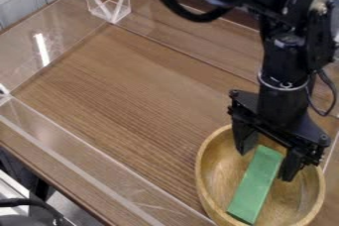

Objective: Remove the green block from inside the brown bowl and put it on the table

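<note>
The brown bowl point(209, 175) sits at the lower right of the table point(133, 91). Inside it lies the green block point(256, 185), flat and elongated, running from the bowl's near edge up toward the gripper. My black gripper point(277, 158) points straight down over the block's far end, open, with one finger on each side of the block's upper end. Whether the fingers touch the block I cannot tell. The block's top end is partly hidden behind the gripper.
Clear acrylic walls point(54, 136) border the table on the left and front. A small clear acrylic stand point(109, 5) sits at the back left. The black arm point(284, 42) rises above the bowl. Bare wood spreads to the left of the bowl.
</note>
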Controlling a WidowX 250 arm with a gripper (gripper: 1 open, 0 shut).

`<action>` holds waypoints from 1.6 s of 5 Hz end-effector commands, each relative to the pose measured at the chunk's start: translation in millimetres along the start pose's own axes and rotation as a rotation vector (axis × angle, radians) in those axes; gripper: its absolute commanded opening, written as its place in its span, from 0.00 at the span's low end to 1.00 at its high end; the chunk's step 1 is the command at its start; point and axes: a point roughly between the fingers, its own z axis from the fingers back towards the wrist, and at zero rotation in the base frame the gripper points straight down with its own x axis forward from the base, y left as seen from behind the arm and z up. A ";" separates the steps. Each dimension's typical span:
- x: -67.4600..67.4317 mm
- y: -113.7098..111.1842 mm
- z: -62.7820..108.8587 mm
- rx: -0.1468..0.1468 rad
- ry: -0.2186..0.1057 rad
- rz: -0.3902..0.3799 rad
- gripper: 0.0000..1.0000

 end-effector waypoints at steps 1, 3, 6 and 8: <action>6.0 1.4 7.2 -0.015 -0.033 0.004 1.00; 6.7 1.0 6.6 -0.028 -0.030 -0.004 1.00; 9.0 3.1 3.2 -0.042 -0.029 -0.013 1.00; 11.3 7.5 -4.1 -0.046 -0.032 -0.015 1.00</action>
